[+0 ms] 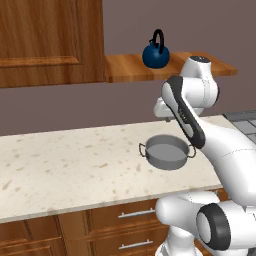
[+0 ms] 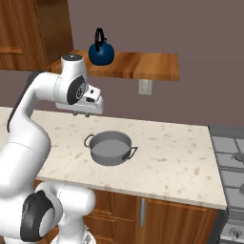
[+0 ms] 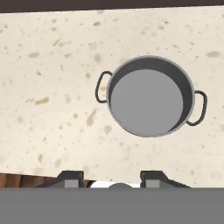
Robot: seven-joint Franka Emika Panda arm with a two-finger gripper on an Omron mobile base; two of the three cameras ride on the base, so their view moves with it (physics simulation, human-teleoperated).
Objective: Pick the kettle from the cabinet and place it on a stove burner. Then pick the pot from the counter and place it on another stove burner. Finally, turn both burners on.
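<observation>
hand view looks straight down on the grey pot (image 3: 148, 97), sitting on the beige counter (image 3: 48, 78); the end effector (image 3: 111, 179) hovers above the pot, fingers apart and holding nothing. behind and above the pot, the dark-blue kettle (image 1: 155, 54) stands on the cabinet (image 1: 50, 42) shelf.

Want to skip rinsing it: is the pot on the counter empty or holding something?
Empty: looking down into the pot, its bare grey bottom shows, with nothing inside.

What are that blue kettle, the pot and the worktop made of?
The kettle looks like glossy dark-blue enamel or painted metal, judging by its shine. The pot seems matte grey metal. The counter looks like beige speckled stone with a smooth finish. All are rendered, so this is only appearance.
</observation>
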